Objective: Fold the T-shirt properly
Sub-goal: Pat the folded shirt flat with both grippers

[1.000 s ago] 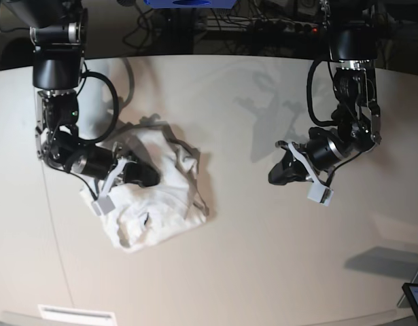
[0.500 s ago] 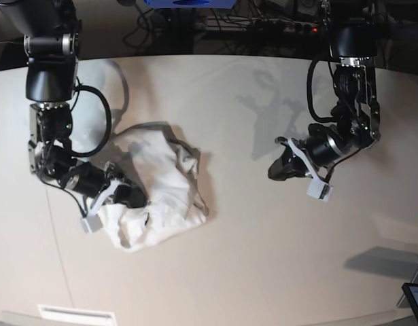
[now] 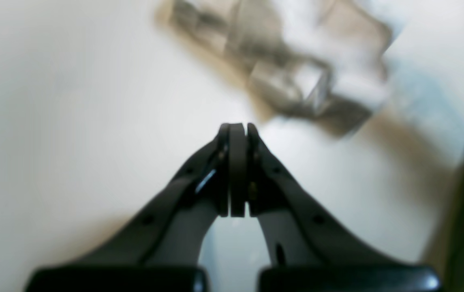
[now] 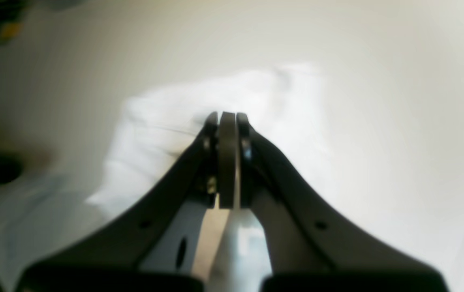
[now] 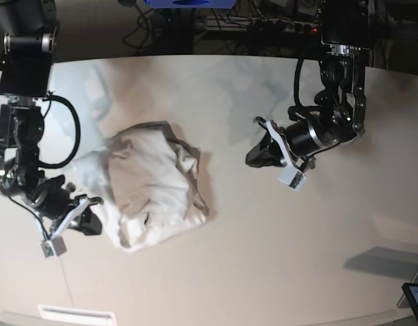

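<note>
Cloth, the T-shirt (image 5: 154, 183), lies bunched at the table's (image 5: 276, 258) left, both pincers clenched and holding nothing. The right pincer (image 5: 93, 224) sits beside its near-left edge, the left pincer (image 5: 253, 157) well apart. Grabbing the heap blindly risks pinching several layers, since no hem lies flat.

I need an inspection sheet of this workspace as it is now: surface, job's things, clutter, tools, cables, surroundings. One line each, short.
Surface: off-white table, smooth, shadows only.
Job's things: T-shirt crumpled in a heap, not folded.
Clutter: nothing seen on the table.
Tools: left tool shut, empty, above bare table; right tool shut, at the shirt's edge, no cloth seen between the jaws.
Cables: black cable looping on the right arm; another on the left arm.
Surroundings: dark wiring behind the table's far edge; a dark device corner at the lower right of the base view.
</note>
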Motion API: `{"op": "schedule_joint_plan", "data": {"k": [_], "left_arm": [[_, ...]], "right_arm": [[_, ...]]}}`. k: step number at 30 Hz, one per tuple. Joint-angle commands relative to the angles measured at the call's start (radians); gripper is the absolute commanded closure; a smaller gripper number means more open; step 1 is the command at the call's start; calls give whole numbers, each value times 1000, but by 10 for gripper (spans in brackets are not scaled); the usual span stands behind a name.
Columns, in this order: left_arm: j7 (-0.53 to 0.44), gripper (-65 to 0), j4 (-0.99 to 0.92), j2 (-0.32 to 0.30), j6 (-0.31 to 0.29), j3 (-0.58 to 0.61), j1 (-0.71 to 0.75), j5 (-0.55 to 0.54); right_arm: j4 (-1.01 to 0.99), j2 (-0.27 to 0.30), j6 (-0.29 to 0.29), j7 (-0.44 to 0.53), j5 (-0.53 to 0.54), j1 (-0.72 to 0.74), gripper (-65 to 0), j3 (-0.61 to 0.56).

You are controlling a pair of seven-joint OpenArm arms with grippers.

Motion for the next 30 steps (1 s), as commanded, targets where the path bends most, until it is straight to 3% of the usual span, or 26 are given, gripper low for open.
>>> {"op": "schedule_joint_plan", "data": {"k": [1, 6, 9, 13, 18, 25, 30], "left_arm": [[-19, 0, 29, 20, 9, -3, 2, 29], [-19, 0, 98, 104, 17, 57, 82, 363], [-21, 0, 98, 135, 16, 135, 89, 461], [-21, 0, 92, 155, 16, 221, 66, 484], [-19, 0, 58, 170, 20, 316, 5, 484], [-19, 0, -60, 224, 20, 318, -70, 484], [-21, 0, -132, 254, 20, 318, -153, 484]], "right_arm": [[46, 16, -13, 27, -27, -1, -9, -1], [83, 53, -36, 12, -294, -52, -9, 4], [83, 50, -36, 16, -409, -87, -9, 5], [81, 46, -36, 13, -494, -110, -10, 4], [38, 47, -29, 9, -498, -136, -12, -1], [-14, 20, -26, 16, -497, -188, -12, -4], [1, -17, 23, 7, -500, -213, -10, -4]]}}
